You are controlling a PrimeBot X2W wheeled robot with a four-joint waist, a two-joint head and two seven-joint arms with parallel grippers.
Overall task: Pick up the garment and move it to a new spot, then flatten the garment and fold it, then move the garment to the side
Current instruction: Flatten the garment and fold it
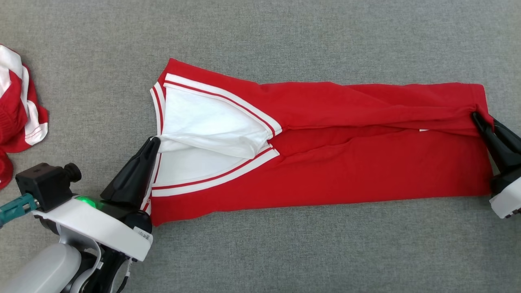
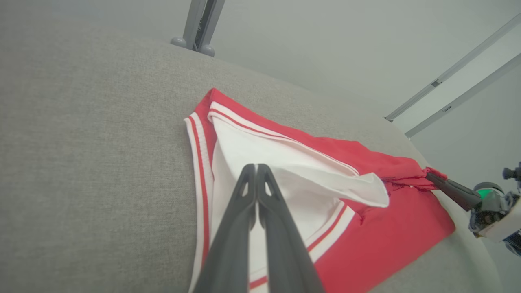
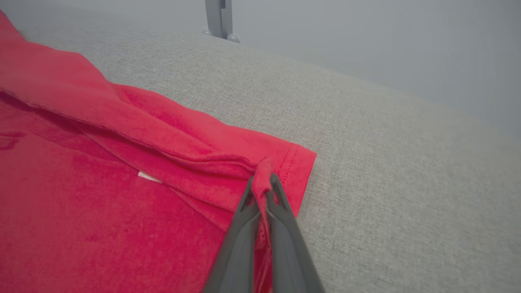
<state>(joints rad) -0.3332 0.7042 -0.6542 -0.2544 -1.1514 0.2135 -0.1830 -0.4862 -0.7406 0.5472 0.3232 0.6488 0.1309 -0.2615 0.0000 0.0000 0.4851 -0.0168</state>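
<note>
While the red, white-trimmed garment [image 1: 325, 171] lies half-folded on the grey tabletop [image 1: 285, 32], we advise even, level tension: right gripper [image 1: 477, 117] jaws pinch its hem; left gripper [image 1: 154, 141] jaws closed, hold unclear.

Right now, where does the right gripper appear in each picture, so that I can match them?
Head view: the right gripper is at the right edge, shut on the red garment.
Left wrist view: the right gripper is at the right, at the garment's far end.
Right wrist view: the right gripper rises from the bottom middle.
Shared landmark: the pinched red fold at its tips.
</note>
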